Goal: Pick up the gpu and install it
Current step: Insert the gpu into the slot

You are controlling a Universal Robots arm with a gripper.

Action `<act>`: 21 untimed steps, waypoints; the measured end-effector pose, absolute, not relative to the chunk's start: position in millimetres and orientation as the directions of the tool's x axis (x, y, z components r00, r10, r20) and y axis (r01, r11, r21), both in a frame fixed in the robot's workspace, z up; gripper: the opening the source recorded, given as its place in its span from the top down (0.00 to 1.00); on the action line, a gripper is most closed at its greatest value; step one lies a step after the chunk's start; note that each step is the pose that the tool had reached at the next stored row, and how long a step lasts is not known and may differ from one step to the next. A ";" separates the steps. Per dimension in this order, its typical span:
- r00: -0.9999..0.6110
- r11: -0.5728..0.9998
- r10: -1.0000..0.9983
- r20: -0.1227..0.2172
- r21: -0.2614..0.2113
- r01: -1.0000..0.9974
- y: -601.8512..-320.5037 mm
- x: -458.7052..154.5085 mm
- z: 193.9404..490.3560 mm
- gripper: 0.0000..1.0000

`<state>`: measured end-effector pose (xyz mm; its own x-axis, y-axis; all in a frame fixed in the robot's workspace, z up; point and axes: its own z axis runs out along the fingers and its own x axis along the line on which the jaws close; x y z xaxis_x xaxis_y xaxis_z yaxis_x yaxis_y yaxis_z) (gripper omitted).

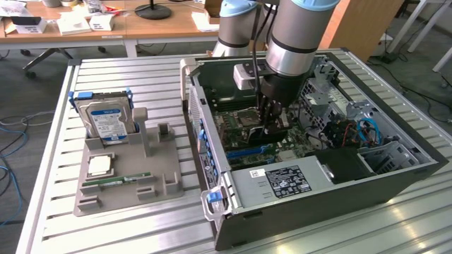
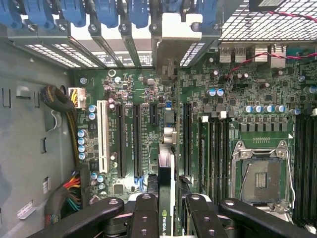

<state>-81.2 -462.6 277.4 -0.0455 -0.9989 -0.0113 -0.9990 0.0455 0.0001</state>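
Note:
The gpu (image 2: 167, 163), a thin black card seen edge-on, runs from between my fingers (image 2: 146, 213) to its silver end bracket (image 2: 176, 32) at the case's rear slots. My gripper (image 2: 167, 218) is shut on it. The card stands upright over the green motherboard (image 2: 247, 124), in line with the long black expansion slots; whether it is seated in one I cannot tell. In the exterior view my gripper (image 1: 272, 127) reaches down inside the open computer case (image 1: 395, 174), with the black gpu (image 1: 263, 136) below it, close to the board.
A power supply (image 1: 279, 180) fills the case's near corner, with blue cables (image 1: 367, 132) and drive cages on the exterior view's right. On the left, a grey holder (image 1: 127, 190) carries a hard drive (image 1: 106, 121), a processor chip (image 1: 99, 165) and a memory stick (image 1: 116, 181). An open processor socket (image 2: 260, 176) lies beside the card.

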 end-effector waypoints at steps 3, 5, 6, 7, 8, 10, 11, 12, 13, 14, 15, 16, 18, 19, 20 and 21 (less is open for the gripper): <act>-0.046 0.046 -0.999 -0.011 0.000 -0.999 -462.5 -81.6 277.4 0.74; -0.046 0.046 -0.999 -0.011 0.000 -0.999 -462.4 -82.3 277.4 0.74; -0.046 0.046 -0.999 -0.011 0.000 -0.999 -462.4 -82.7 277.3 0.74; -0.046 0.046 -0.999 -0.011 0.000 -0.999 -462.4 -83.1 277.3 0.74; -0.046 0.046 -0.999 -0.011 0.000 -0.999 -462.5 -83.4 277.4 0.74; -0.045 0.045 -0.999 -0.011 0.000 -0.999 -462.5 -83.7 277.4 0.74; -0.046 0.046 -0.999 -0.011 0.000 -0.999 -462.5 -83.8 277.4 0.74; -0.046 0.046 -0.999 -0.011 0.000 -0.999 -462.5 -83.8 277.4 0.74; -0.046 0.046 -0.999 -0.011 0.000 -0.999 -462.5 -84.0 277.2 0.74; -0.046 0.046 -0.999 -0.011 0.000 -0.999 -462.5 -84.1 277.0 0.74; -0.046 0.046 -0.999 -0.011 0.000 -0.999 -462.5 -84.2 276.8 0.74; -0.046 0.046 -0.999 -0.011 0.000 -0.999 -462.5 -84.2 276.6 0.74; -0.046 0.046 -0.999 -0.011 0.000 -0.999 -462.5 -84.3 276.5 0.74; -0.046 0.046 -0.999 -0.011 0.000 -0.999 -462.5 -84.3 276.5 0.74; -0.046 0.046 -0.999 -0.011 0.000 -0.999 -462.5 -84.3 276.4 0.74; -0.046 0.046 -0.999 -0.011 0.000 -0.999 -462.5 -84.4 276.5 0.74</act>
<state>-84.4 -462.5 276.5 -0.0456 -0.9989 -0.0112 -0.9990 0.0456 -0.0001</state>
